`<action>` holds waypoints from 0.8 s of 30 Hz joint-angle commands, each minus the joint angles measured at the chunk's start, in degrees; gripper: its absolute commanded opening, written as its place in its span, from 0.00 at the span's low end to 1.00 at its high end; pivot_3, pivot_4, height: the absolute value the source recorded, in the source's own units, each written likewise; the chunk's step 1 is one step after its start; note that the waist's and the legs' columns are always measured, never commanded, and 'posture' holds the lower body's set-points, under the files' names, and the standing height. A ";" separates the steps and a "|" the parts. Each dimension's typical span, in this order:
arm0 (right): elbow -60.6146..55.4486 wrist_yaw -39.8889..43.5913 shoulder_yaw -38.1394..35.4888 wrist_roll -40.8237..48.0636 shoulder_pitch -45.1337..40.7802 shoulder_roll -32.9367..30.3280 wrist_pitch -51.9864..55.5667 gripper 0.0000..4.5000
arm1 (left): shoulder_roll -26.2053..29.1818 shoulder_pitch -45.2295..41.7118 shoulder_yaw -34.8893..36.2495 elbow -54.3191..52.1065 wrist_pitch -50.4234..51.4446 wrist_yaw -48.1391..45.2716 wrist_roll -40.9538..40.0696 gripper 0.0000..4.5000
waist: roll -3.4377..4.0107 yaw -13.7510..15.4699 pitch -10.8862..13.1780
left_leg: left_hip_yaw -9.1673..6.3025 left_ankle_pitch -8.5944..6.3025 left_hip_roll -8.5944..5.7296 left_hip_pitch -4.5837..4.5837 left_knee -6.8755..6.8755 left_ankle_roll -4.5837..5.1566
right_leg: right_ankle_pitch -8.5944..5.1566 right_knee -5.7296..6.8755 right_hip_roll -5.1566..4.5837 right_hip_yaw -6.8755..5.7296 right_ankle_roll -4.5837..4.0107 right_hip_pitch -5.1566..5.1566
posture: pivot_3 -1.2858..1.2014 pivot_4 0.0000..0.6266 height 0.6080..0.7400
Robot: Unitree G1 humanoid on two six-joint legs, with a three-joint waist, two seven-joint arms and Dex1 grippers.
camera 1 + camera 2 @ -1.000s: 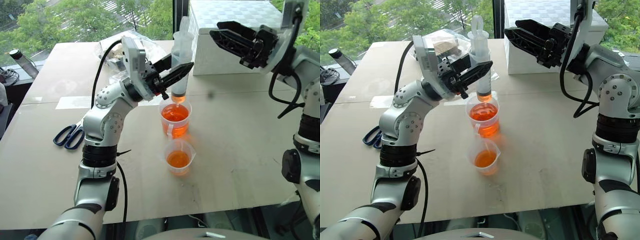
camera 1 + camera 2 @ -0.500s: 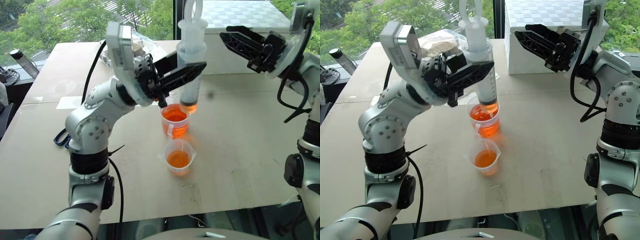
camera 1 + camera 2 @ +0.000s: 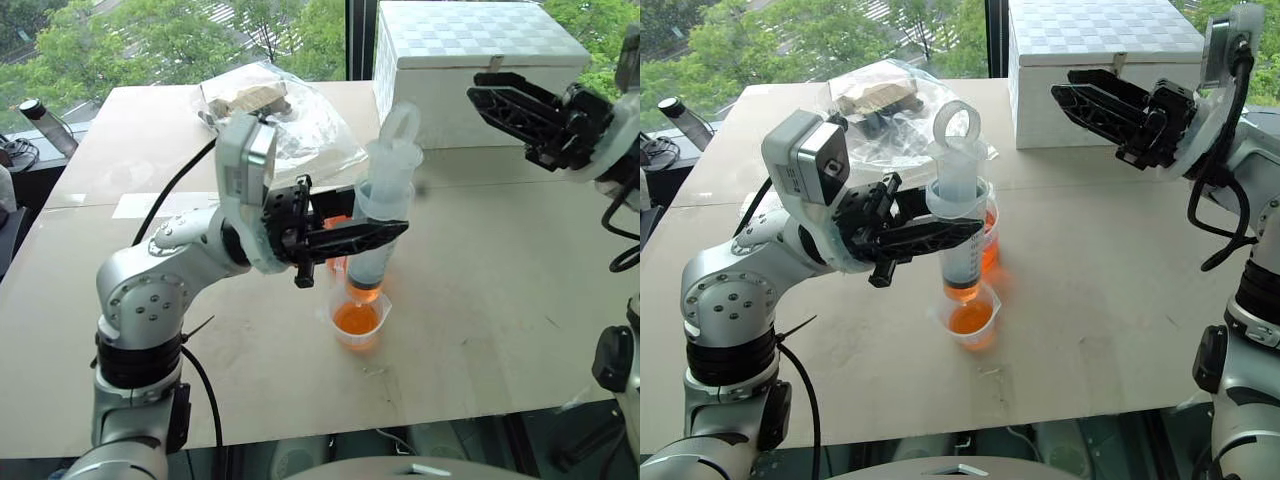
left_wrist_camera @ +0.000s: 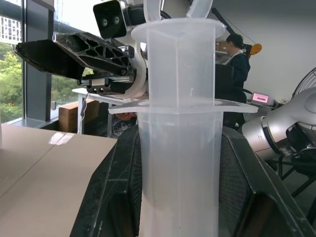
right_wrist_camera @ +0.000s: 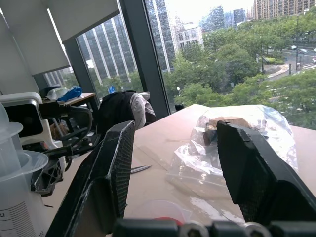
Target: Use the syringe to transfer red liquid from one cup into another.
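I see my left gripper (image 3: 385, 232) holding the syringe (image 3: 380, 225) upright, its jaws pinching the clear barrel just under the wide flange. The orange tip of the syringe hangs right above the small cup (image 3: 359, 320), which sits on the bench (image 3: 480, 290) with red liquid (image 3: 357, 318) in it. The taller cup (image 3: 987, 240) stands just behind the syringe, and I can see orange through it. My right gripper (image 3: 505, 100) is up in the air on the right side, well away from the cups, with its jaws spread and nothing between them. Behind it sits a white box (image 3: 470, 60). A crinkly clear bag (image 3: 290, 115) lies at the far side of the bench.
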 commanded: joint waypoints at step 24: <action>-12.77 -8.83 7.37 22.16 2.22 -2.41 1.86 0.63 | -0.70 4.82 -3.06 -3.22 -5.30 -1.11 5.44 0.32 | 0.00 0.10 0.00 | -0.01 -0.01 0.00 -0.02 0.02 0.01 | 0.00 -0.13 0.00 -0.01 0.00 0.02 | 0.52 0.24 1.00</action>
